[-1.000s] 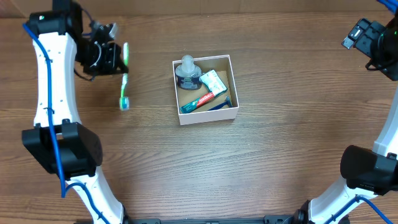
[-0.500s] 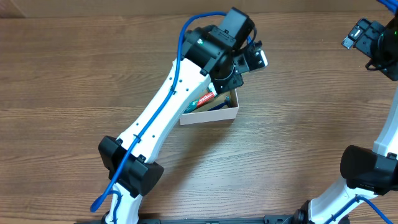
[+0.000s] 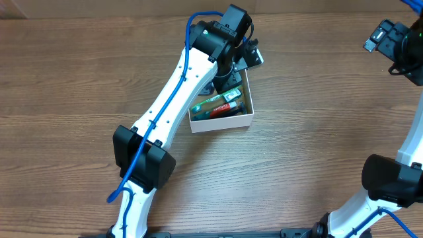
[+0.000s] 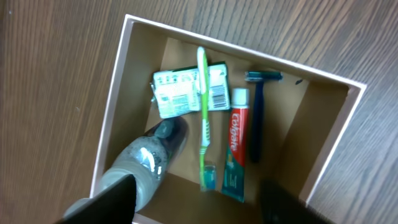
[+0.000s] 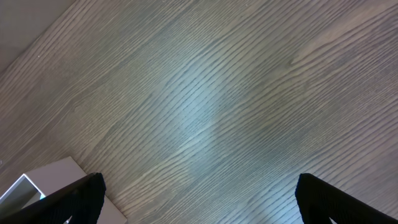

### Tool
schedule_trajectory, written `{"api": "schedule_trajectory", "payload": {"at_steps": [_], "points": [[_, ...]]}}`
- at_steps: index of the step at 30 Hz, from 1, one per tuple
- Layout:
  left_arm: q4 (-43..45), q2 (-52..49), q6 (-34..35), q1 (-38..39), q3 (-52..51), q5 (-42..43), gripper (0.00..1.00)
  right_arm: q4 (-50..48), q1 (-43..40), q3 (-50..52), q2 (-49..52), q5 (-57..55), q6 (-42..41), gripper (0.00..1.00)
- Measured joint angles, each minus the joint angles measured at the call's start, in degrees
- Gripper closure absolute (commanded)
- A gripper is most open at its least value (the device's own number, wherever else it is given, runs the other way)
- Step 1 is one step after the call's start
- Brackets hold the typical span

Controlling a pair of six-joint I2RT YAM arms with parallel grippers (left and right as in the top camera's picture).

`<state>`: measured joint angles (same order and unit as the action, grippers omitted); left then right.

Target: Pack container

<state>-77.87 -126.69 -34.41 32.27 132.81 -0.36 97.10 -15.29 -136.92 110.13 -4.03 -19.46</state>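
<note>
The container (image 3: 221,123), a white box with a brown inside, sits mid-table. In the left wrist view its rim (image 4: 249,55) frames a green toothbrush (image 4: 203,112), which lies free across a white packet (image 4: 177,93). Beside them are a red-and-green toothpaste tube (image 4: 234,149), a dark blue razor (image 4: 256,118) and a clear bottle (image 4: 146,162). My left gripper (image 4: 199,205) hangs open above the box with nothing between its fingers. In the overhead view the left gripper (image 3: 229,74) covers the box's back half. My right gripper (image 5: 208,199) is open over bare wood.
The left arm (image 3: 178,99) stretches diagonally from the front left across the table to the box. The right gripper (image 3: 403,59) is at the far right back edge. A white box corner (image 5: 37,180) shows low left in the right wrist view.
My left arm swung from the table's left side to above the container with the green toothbrush. It has opened, and the toothbrush now lies inside the box. The right arm stayed put.
</note>
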Motion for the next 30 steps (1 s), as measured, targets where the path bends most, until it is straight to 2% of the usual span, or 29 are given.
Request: {"api": "schedule_trajectory", "payload": {"at_steps": [1,2,3,8,12,14,17,21,24,30], "points": [[-0.1,0.0,-0.1,0.0,0.0,0.2,0.08,0.0,0.0,0.0,0.0,0.0,0.0,0.0],[-0.3,0.0,0.1,0.0,0.0,0.4,0.01,0.0,0.0,0.0,0.0,0.0,0.0,0.0],[-0.4,0.0,0.5,0.0,0.0,0.6,0.0,0.0,0.0,0.0,0.0,0.0,0.0,0.0],[-0.1,1.6,4.5,0.0,0.0,1.9,0.0,0.0,0.0,0.0,0.0,0.0,0.0,0.0],[0.4,14.6,9.6,-2.5,-0.1,1.8,0.0,0.0,0.0,0.0,0.0,0.0,-0.1,0.0],[-0.2,24.6,15.0,-10.0,0.5,1.2,0.0,0.0,0.0,0.0,0.0,0.0,-0.1,0.0],[-5.0,32.0,23.4,-22.1,1.1,0.3,0.0,0.0,0.0,0.0,0.0,0.0,0.0,0.0],[-11.8,33.7,33.4,-29.9,1.0,0.1,0.0,0.0,0.0,0.0,0.0,0.0,0.0,0.0],[-14.0,34.6,40.3,-30.1,1.0,0.1,0.0,0.0,0.0,0.0,0.0,0.0,0.0,0.0],[-18.8,34.6,43.0,-30.1,1.0,1.0,0.0,0.0,0.0,0.0,0.0,0.0,0.0,0.0]]}}
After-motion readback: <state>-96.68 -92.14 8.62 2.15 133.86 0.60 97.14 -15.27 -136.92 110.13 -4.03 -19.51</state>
